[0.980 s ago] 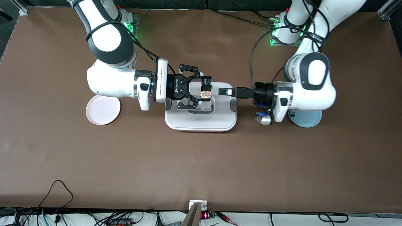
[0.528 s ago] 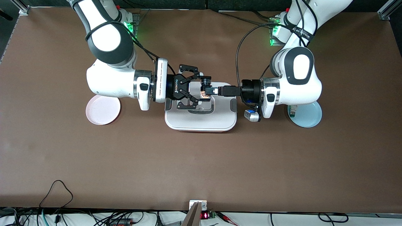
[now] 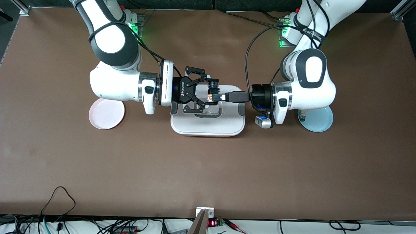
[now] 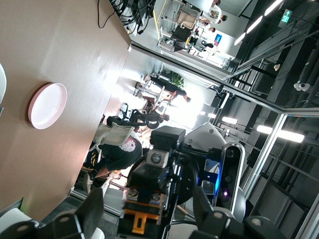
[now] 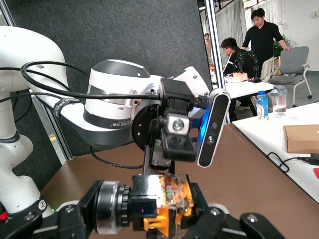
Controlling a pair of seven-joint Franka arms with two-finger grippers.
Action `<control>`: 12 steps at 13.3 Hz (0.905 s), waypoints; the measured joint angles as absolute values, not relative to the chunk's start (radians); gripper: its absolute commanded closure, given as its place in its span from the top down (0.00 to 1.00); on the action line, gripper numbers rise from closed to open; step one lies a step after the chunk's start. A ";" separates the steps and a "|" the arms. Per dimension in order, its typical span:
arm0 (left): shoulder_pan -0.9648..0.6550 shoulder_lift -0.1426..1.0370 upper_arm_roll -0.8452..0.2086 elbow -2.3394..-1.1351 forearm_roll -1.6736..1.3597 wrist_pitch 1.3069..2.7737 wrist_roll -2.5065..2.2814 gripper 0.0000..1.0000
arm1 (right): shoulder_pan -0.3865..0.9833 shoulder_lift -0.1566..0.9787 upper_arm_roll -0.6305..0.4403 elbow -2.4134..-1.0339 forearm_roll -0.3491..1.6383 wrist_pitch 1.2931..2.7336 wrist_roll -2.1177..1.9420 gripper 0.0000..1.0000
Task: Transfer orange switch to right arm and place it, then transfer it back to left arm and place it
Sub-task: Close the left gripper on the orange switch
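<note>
Two pincers meet in the air over the box (image 3: 208, 122), w/ the orange switch (image 3: 213, 96) between them. The box is white w/ grey latches and sits on the brown surface (image 3: 208, 169), about midway between the two arms' ends.

The right pincer (image 3: 211, 92) comes in flat from the right arm's end. Its black fingers (image 3: 199, 102) are clamped on the switch, one on each side. In the right wrist view the switch (image 5: 169, 199) sits tight in the pincer (image 5: 159, 216), w/ its black round body and orange part showing.

The left pincer (image 3: 221, 97) comes in flat from the left arm's end and its tip is right at the switch. In the left wrist view the left pincer (image 4: 144, 209) has its fingers (image 4: 92, 211) apart, one on each side of the switch (image 4: 144, 211), not touching it. I can't tell from the front view if the tip touches the switch.

A pink plate (image 3: 106, 114) lies on the surface toward the right arm's end. It also shows in the left wrist view (image 4: 47, 105). A light blue plate (image 3: 320, 120) lies toward the left arm's end, partly under the left arm.
</note>
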State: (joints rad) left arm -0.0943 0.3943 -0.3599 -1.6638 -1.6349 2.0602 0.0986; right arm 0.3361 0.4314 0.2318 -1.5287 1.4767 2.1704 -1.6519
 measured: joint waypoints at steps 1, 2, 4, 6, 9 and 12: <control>-0.096 0.395 -0.360 -1.662 -1.635 2.061 0.099 0.48 | 0.336 0.431 0.232 -1.529 1.477 2.171 -1.652 0.30; -0.097 0.396 -0.360 -1.660 -1.635 2.062 0.099 0.41 | 0.336 0.431 0.232 -1.529 1.477 2.171 -1.652 0.30; -0.099 0.401 -0.360 -1.658 -1.635 2.063 0.100 0.18 | 0.335 0.430 0.231 -1.526 1.478 2.173 -1.652 0.30; -0.100 0.404 -0.360 -1.655 -1.635 2.064 0.126 0.00 | 0.335 0.429 0.230 -1.527 1.481 2.173 -1.632 0.30; -0.101 0.404 -0.360 -1.655 -1.635 2.066 0.128 0.00 | 0.335 0.429 0.230 -1.527 1.481 2.173 -1.632 0.31; -0.101 0.405 -0.360 -1.655 -1.635 2.066 0.128 0.00 | 0.335 0.429 0.230 -1.527 1.481 2.173 -1.632 0.32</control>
